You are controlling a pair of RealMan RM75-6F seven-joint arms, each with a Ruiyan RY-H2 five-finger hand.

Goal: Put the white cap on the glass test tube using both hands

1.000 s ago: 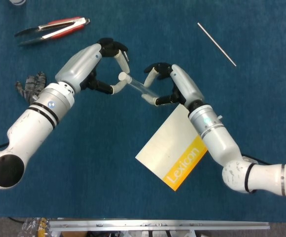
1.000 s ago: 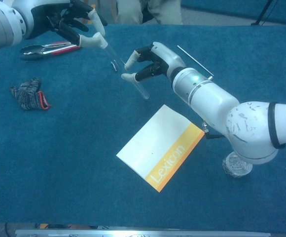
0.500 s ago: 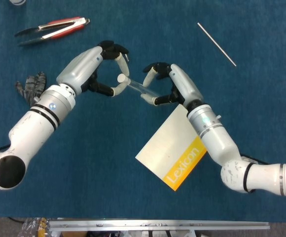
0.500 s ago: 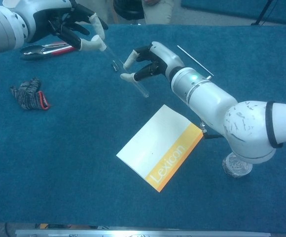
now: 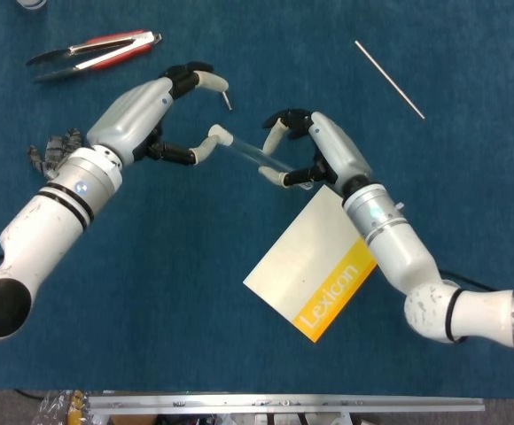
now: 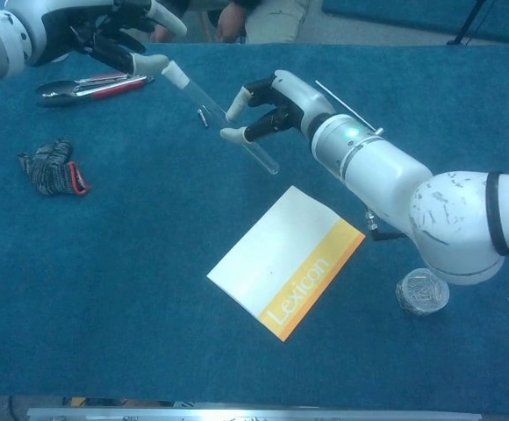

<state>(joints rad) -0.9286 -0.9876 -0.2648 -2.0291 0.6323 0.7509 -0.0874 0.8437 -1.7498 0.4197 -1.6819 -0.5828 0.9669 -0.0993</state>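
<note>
A glass test tube [image 5: 259, 155] [image 6: 232, 127] slants above the blue table, with the white cap [image 5: 216, 135] [image 6: 175, 74] sitting on its upper left end. My right hand [image 5: 315, 150] [image 6: 272, 103] pinches the tube near its lower end between thumb and fingers. My left hand [image 5: 155, 115] [image 6: 96, 31] is just left of the cap with its fingers spread apart. Its thumb tip lies beside the cap and the other fingers are lifted away from it.
Red-handled tongs [image 5: 97, 49] [image 6: 92, 85] lie at the far left, and a dark glove [image 5: 53, 152] [image 6: 53, 167] lies nearer. A white and yellow Lexicon booklet [image 5: 315, 266] [image 6: 281, 263] lies under the right forearm. A thin rod [image 5: 390, 66] is at the far right, a clear tub of small metal pins near front.
My left hand's fingers have spread and come off the cap, and the hand has drawn back to the left. The capped tube stays in my right hand, which shifted slightly right.
</note>
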